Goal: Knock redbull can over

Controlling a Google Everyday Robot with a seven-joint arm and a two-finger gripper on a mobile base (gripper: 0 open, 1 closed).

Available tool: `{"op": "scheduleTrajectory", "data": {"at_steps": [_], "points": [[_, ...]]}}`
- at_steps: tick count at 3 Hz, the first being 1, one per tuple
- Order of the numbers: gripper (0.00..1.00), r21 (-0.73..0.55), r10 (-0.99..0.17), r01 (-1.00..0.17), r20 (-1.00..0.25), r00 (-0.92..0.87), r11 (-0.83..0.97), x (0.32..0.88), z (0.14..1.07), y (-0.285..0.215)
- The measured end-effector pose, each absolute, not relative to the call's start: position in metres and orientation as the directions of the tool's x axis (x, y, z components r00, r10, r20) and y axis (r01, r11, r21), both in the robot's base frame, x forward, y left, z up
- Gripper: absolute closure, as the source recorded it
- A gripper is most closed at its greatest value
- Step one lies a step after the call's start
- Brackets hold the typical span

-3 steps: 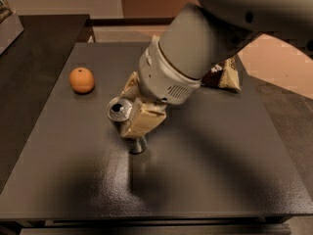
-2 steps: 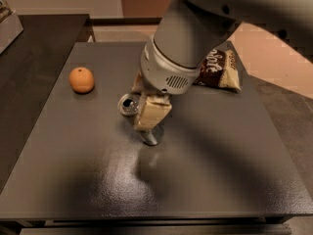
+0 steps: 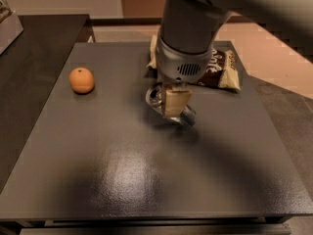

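The redbull can is found at frame centre, held in the gripper, which is shut on it; its axis is largely hidden, and a leftward push is judged needed.
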State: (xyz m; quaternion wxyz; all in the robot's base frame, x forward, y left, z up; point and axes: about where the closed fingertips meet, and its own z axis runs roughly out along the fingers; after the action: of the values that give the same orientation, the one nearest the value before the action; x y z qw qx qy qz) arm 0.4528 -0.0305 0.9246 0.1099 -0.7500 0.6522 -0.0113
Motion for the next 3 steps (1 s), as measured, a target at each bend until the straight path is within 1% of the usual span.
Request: {"op": "scheduleTrajectory", "data": {"at_steps": [1, 3], "points": [[1.00, -0.201, -0.986, -0.970, -0.067, 0.152, -0.136, 0.455, 0.935, -0.043], [1.00, -0.156, -0.968, -0.957, 0.096, 0.232, -0.245, 0.445, 0.916, -0.039]]}}
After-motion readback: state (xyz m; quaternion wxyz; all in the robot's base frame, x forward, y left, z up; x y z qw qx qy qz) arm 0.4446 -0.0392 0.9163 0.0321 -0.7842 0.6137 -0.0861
